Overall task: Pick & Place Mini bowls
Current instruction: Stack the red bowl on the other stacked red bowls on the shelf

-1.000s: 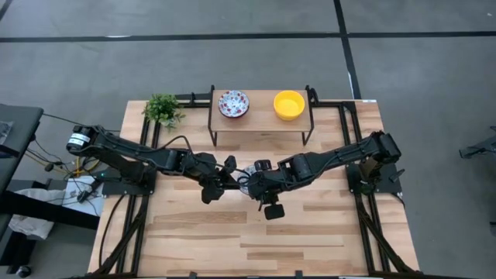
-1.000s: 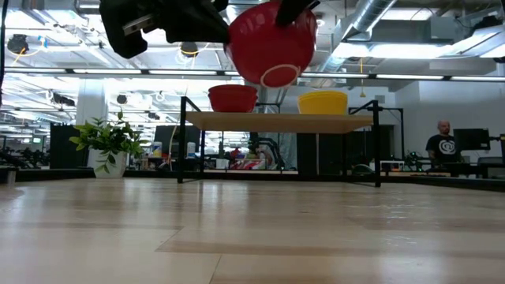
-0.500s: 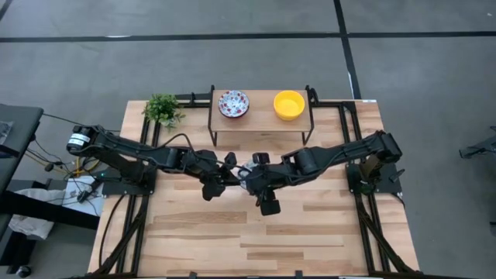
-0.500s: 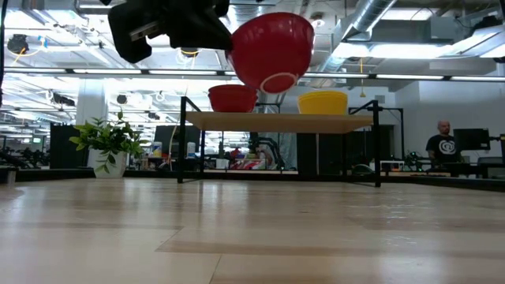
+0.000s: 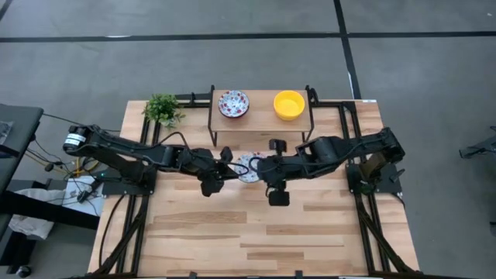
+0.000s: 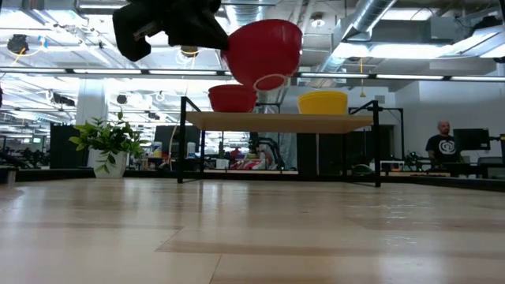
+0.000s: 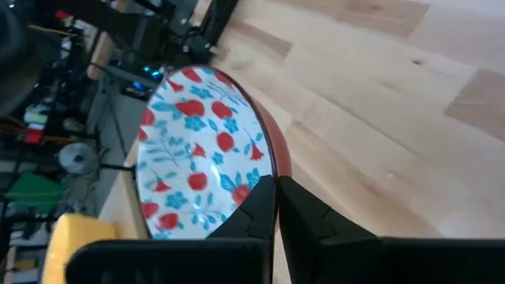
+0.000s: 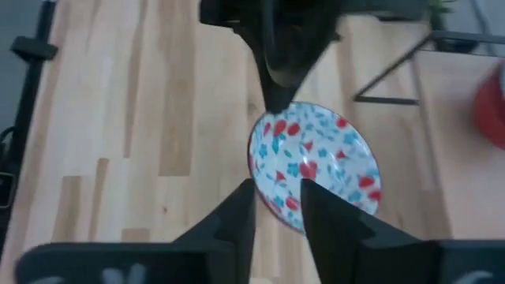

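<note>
Grey concrete floor surrounds the wooden table (image 5: 232,232) in the high view, and at its far edge a small raised shelf (image 5: 261,122) already carries two mini bowls side by side: a floral bowl (image 5: 233,103) and a yellow bowl (image 5: 289,105), with a small green plant (image 5: 163,109) off to the shelf's left. In front of the shelf, near the table's middle, both arms meet around a third, held floral bowl (image 5: 249,168); the left gripper (image 5: 225,164) is at its left rim and the right gripper (image 5: 267,172) sits just beside it on the other side. From table height, the held floral bowl (image 6: 264,52) shows its red underside, tilted and well above the tabletop, hanging from the dark left gripper (image 6: 211,31) in front of the shelf (image 6: 276,121), where the red outside of the shelved floral bowl (image 6: 233,98) and the yellow bowl (image 6: 323,102) stand; a person (image 6: 443,146) is far back in the room. Through the left wrist camera, the fingers (image 7: 254,209) are clamped on the rim of the held floral bowl (image 7: 201,150), gripping it. Through the right wrist camera, the fingers (image 8: 233,221) stand apart, empty, with the held floral bowl (image 8: 312,166) just beyond them and the other arm's gripper at its far rim. By my judgement two bowls are placed, and this third one is in the air, awaiting placement on the shelf.
</note>
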Controlling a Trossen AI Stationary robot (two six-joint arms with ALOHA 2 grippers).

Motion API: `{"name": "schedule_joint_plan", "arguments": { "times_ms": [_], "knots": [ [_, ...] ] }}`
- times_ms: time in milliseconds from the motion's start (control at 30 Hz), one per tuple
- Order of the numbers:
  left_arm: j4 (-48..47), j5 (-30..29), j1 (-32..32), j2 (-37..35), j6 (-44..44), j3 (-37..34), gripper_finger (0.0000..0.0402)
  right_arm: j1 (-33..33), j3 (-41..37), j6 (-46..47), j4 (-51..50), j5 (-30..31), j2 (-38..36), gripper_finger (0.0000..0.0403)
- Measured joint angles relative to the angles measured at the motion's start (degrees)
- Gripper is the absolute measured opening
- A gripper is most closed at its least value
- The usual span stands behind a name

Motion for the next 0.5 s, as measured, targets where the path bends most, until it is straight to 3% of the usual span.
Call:
{"name": "schedule_joint_plan", "arguments": {
  "times_ms": [233,367,500],
  "knots": [
    [-0.46,-2.99,1.05,-4.62,-0.25,-0.02,0.0009,2.76,-0.46,4.15,-4.01,8.04,-4.57,0.0009],
    [-0.43,-5.94,1.93,-7.16,-2.05,0.0,0.0009,4.48,-4.96,7.09,-2.48,13.76,-9.07,0.0008],
    [-0.55,-7.98,2.82,-9.13,-2.18,0.43,0.0009,5.84,-15.38,9.5,5.7,17.3,-15.36,0.0003]
  ]
}}
